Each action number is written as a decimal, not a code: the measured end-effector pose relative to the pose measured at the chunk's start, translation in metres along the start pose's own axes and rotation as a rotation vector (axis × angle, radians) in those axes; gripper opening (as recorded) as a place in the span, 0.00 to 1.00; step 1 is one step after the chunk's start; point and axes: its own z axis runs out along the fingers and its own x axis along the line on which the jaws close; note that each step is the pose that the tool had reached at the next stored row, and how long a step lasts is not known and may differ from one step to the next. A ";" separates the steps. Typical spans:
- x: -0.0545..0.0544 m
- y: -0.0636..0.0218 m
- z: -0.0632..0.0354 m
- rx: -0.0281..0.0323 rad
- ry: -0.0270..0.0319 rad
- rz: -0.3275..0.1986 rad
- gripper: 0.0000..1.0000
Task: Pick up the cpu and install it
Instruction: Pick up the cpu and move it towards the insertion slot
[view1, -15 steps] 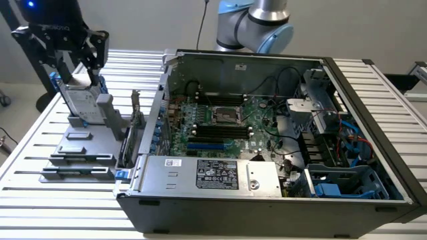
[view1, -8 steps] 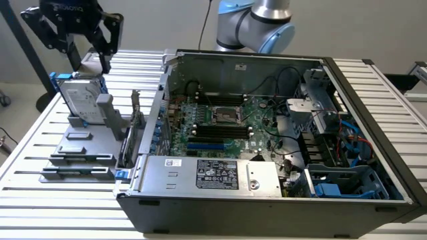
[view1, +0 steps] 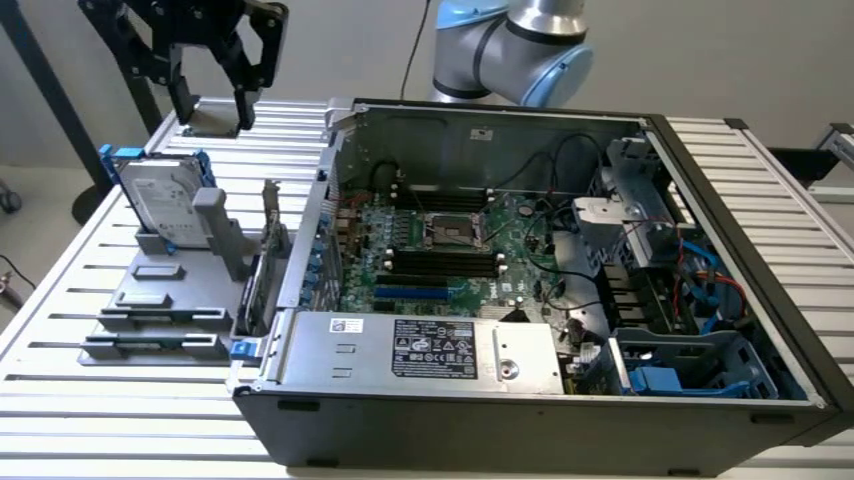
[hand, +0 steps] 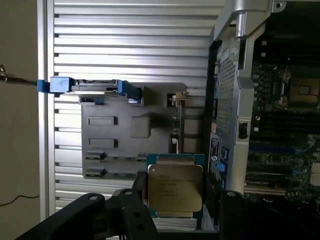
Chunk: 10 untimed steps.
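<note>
The cpu (hand: 175, 192), a flat square chip with a silver-grey top and printed text, sits between my gripper's (hand: 177, 200) black fingers (hand: 140, 197), which press on its two opposite edges. In the exterior view my gripper (view1: 214, 115) hangs over the far corner of the slatted table at the exterior view's left, with the cpu (view1: 214, 120) at its fingertips. The empty processor socket (view1: 451, 232) lies in the middle of the motherboard inside the open computer case (view1: 534, 410); the socket (hand: 302, 92) also shows in the wrist view.
An upright silver hard drive (view1: 167, 200) with blue brackets stands on a grey fixture plate (view1: 160, 300) at the exterior view's left of the case. A grey power supply box (view1: 414, 350) with a white label fills the case's near side. Cables and drive cages crowd its right.
</note>
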 end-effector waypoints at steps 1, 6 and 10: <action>-0.004 -0.0001 -0.0005 -0.0001 0.0001 0.000 0.55; -0.027 -0.0007 -0.0019 0.0000 0.0015 0.000 0.55; -0.046 0.0007 -0.0017 0.0000 0.0019 0.000 0.55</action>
